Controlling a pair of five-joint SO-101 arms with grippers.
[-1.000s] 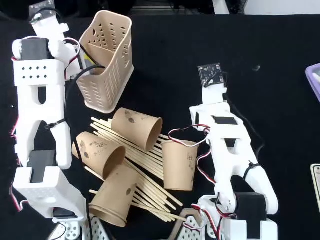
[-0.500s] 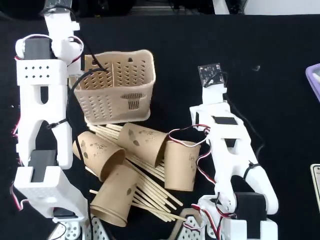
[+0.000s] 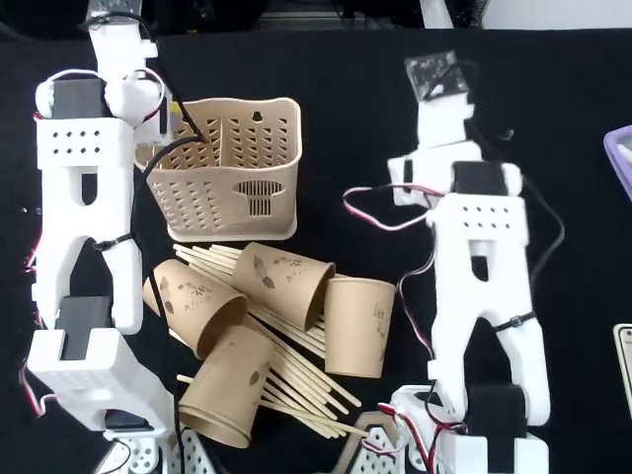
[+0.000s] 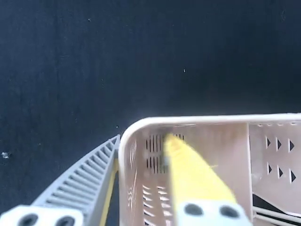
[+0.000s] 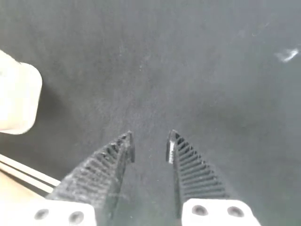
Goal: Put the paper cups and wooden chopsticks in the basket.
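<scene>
The beige holed basket (image 3: 227, 168) stands at the back left, its long side toward the pile. My left gripper (image 3: 174, 120) is partly open around the basket's end wall (image 4: 134, 155), yellow finger (image 4: 193, 179) inside and grey finger (image 4: 87, 186) outside. Several brown paper cups lie on their sides: one (image 3: 286, 281) just below the basket, one (image 3: 193, 301) to its left, one (image 3: 229, 385) nearer the front. Another cup (image 3: 357, 326) sits by my right arm (image 3: 479, 212). Wooden chopsticks (image 3: 296, 355) lie fanned under the cups. My right gripper (image 5: 149, 141) hangs open over bare black cloth.
A purple object (image 3: 620, 158) shows at the table's right edge, with a pale card (image 3: 624, 355) nearer the front. The basket's corner (image 5: 14, 94) and some chopstick ends (image 5: 19, 172) lie beside my right gripper. The black cloth (image 3: 553, 109) at the back right is bare.
My left gripper swung the basket round so its long side faces the pile, nudging the nearest cup forward. The right arm has since risen higher above the table.
</scene>
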